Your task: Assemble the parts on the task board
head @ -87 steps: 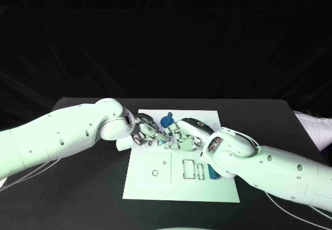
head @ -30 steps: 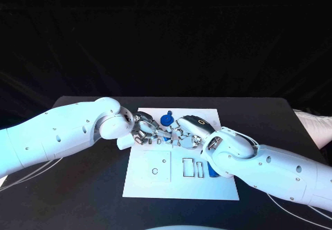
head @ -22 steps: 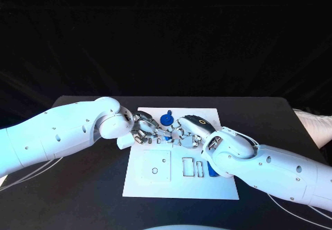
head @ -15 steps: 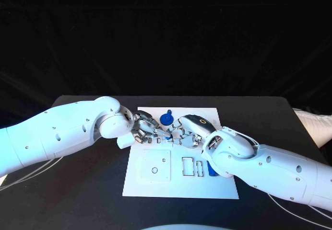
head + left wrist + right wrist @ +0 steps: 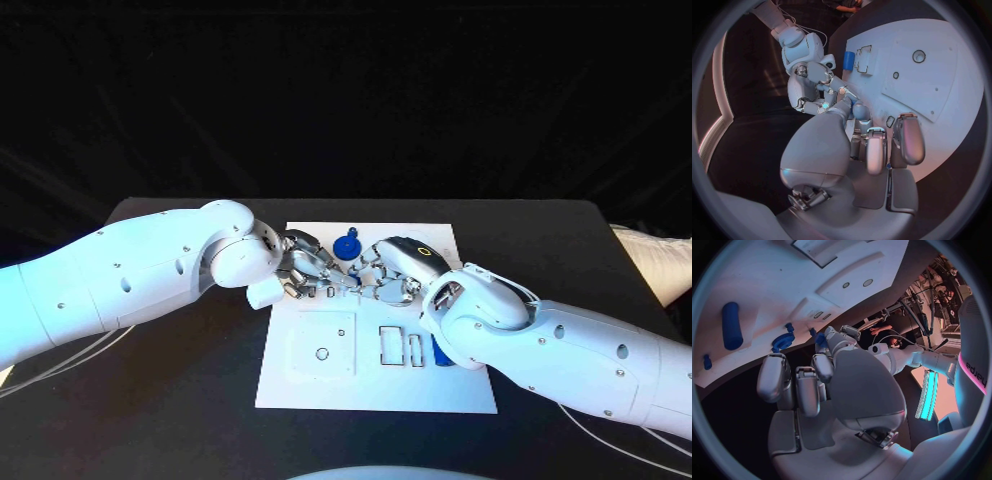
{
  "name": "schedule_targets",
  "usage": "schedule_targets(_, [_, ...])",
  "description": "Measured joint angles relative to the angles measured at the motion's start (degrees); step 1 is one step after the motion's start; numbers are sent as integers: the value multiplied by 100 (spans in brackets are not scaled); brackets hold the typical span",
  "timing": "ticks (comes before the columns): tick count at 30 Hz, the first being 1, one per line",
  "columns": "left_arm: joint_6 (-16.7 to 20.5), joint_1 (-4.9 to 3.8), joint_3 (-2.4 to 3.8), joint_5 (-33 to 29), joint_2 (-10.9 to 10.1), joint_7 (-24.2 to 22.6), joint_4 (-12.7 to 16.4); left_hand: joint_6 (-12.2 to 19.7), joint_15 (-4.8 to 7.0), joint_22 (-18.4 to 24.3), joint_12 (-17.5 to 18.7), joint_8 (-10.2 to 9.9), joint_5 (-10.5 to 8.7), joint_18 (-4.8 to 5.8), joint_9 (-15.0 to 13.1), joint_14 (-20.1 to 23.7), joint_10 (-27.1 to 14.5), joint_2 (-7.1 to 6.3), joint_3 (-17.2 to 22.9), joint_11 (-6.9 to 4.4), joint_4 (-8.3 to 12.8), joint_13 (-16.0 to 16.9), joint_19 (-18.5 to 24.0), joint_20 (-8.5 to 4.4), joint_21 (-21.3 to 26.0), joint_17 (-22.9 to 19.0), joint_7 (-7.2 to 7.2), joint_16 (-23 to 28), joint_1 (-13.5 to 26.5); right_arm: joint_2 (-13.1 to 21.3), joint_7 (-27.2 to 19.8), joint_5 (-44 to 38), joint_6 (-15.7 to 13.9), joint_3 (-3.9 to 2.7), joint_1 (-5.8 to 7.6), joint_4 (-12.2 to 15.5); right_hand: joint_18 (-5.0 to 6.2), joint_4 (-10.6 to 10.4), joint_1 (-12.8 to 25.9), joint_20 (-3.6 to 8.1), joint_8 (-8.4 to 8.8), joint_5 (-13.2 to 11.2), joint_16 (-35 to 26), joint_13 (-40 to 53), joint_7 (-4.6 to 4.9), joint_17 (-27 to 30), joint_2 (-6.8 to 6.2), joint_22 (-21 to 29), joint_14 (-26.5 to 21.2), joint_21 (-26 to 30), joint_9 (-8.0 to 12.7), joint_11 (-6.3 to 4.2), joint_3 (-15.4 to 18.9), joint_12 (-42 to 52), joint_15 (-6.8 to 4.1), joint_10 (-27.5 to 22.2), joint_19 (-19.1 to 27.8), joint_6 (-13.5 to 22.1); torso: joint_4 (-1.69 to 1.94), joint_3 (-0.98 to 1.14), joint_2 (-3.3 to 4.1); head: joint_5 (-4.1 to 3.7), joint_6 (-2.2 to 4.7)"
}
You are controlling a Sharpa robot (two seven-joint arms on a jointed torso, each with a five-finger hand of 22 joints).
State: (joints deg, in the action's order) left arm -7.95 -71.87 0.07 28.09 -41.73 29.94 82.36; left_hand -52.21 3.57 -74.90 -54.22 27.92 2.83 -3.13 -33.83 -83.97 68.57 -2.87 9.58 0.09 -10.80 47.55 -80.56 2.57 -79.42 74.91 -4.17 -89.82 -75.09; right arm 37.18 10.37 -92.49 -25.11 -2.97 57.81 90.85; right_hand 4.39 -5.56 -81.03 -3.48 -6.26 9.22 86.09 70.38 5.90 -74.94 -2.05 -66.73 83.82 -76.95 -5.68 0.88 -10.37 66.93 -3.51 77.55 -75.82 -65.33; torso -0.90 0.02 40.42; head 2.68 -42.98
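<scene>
Both hands met over the far half of the white task board (image 5: pixel 378 390), which lay in the middle of the black table (image 5: pixel 577 260). The left hand (image 5: pixel 304 272) came in from the board's left edge, the right hand (image 5: pixel 387 276) from its right side, and their fingertips came together around a small blue part (image 5: pixel 348 290) between them. Which hand actually gripped it could not be told; the fingers of both curled in toward it.

A round blue part with a short stem (image 5: pixel 346 246) lay on the board near its far edge, just beyond the hands. A blue cylinder (image 5: pixel 441 354) lay at the board's right edge, beside the rectangular slots (image 5: pixel 402 349), partly hidden by the right arm. In the right wrist view, the cylinder (image 5: pixel 731 325), the round part (image 5: pixel 783 340) and a tiny blue peg (image 5: pixel 706 361) rested apart on the board.
</scene>
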Motion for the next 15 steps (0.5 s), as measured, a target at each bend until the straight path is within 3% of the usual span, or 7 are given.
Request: schedule_targets(15, [115, 1, -7, -3, 32, 18, -16, 22, 0, 0, 0, -123, 0, 1, 181, 0, 0, 0, -62, 0, -144, -59, 0, 42, 0, 0, -21, 0, 111, -1, 54, 2, -13, 0, -5, 26, 0, 1, 39, 0, -30, 33, 0, 3, -27, 1, -21, -5, 0, 0, -1, -11, 1, -8, 1, 12, 0, -23, -3, 1, -1, -5, -6])
